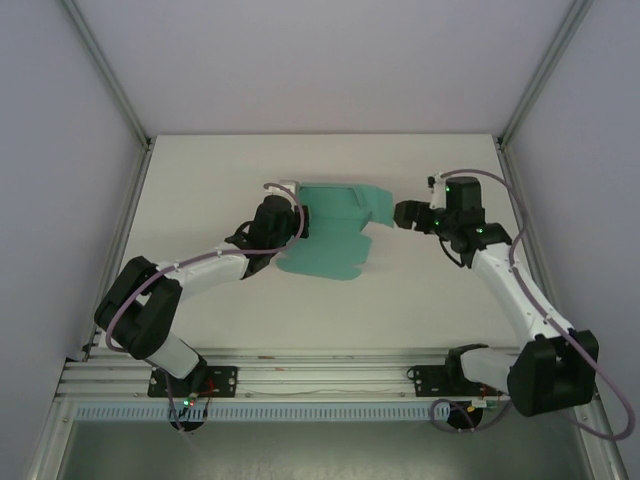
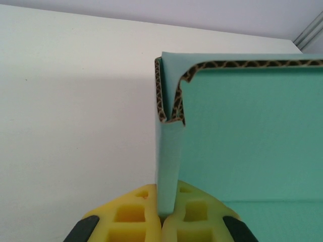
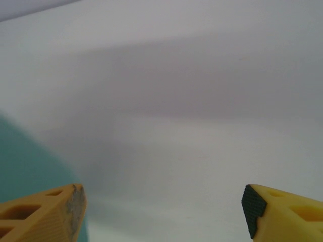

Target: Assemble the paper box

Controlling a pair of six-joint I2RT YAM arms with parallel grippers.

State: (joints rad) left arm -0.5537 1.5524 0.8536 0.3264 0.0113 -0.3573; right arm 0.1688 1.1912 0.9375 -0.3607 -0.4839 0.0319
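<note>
White table [image 1: 200, 180], teal paper box [image 1: 335, 235] half-folded; left jaws clamp wall, right apart

Teal-green paper box [image 1: 335, 230], brown corrugated edge; yellow left pincer fingers [image 2: 126, 216].

Blurry, edge-cropped paper box [image 3: 25, 166]

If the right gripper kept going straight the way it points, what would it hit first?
Probably the paper box: the open right gripper points at its side flap in the top view, though height is unclear.
</note>
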